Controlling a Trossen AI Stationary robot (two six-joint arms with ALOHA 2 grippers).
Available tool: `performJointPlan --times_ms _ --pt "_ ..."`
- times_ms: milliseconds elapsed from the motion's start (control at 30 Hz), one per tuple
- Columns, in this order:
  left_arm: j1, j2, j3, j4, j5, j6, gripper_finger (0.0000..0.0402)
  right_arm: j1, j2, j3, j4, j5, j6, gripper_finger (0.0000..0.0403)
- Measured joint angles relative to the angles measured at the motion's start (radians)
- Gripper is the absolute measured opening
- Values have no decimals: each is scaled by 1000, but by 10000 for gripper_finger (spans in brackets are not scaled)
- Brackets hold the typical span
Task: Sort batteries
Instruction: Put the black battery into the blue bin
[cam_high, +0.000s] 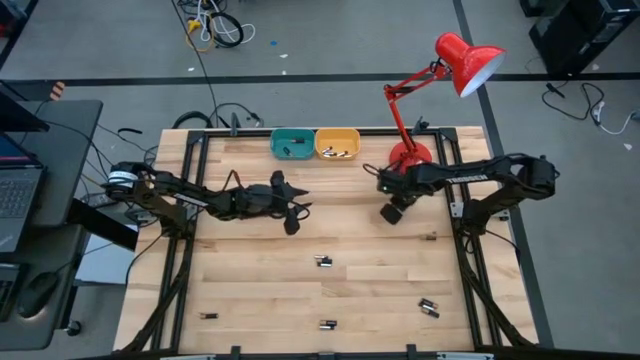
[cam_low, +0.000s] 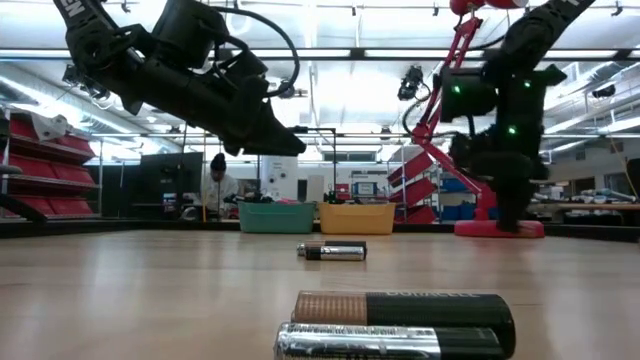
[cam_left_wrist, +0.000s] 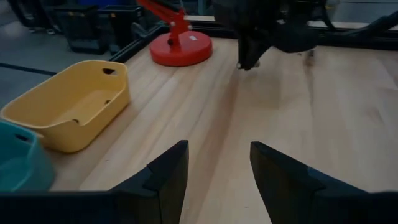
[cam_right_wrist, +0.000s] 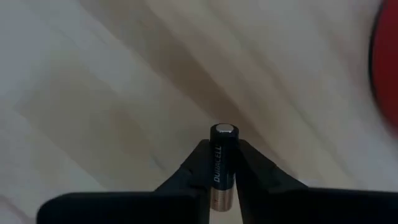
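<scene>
Black with a copper base and silvery tip, a battery (cam_right_wrist: 222, 167) sits clamped in the right pincer (cam_right_wrist: 221, 163) above the bench (cam_high: 400, 260) near the red lamp (cam_high: 440, 90), a grip only the right wrist view reveals, while the left pincer (cam_left_wrist: 217, 171) gapes empty.

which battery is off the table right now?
The battery clamped level in the right pincer, near the red lamp base. The other loose batteries lie flat on the table.
</scene>
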Motion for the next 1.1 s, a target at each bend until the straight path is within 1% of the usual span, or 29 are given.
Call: performJointPlan --times_ms 67,133,200,300,400,500,600,667,800,967,1100 --pt "0 0 0 0 -10 0 188 0 4 10 71 -28 -36 40" --pt "0 0 0 -5 -18 3 188 0 6 29 232 -62 -79 37" --pt "0 -5 0 -27 -55 3 188 -5 10 40 388 -82 -126 37" --pt "0 -34 0 -77 -136 -13 185 -20 67 62 589 -116 -202 37" --pt "4 -88 0 -118 -196 -14 176 -40 166 140 722 -143 -277 37" --pt "4 -144 0 -159 -215 -14 167 -59 294 243 766 -136 -330 38" --pt "4 -200 1 -200 -222 -15 160 -86 402 382 820 -116 -367 38" --pt "4 -237 0 -250 -235 -15 156 -105 466 478 825 -114 -377 38" --pt "4 -279 0 -300 -244 -16 147 -135 585 645 811 -114 -415 38" --pt "2 -280 0 -349 -244 -54 137 -162 700 811 773 -129 -445 47" --pt "1 -280 0 -407 -245 -87 136 -181 766 889 704 -129 -438 73"
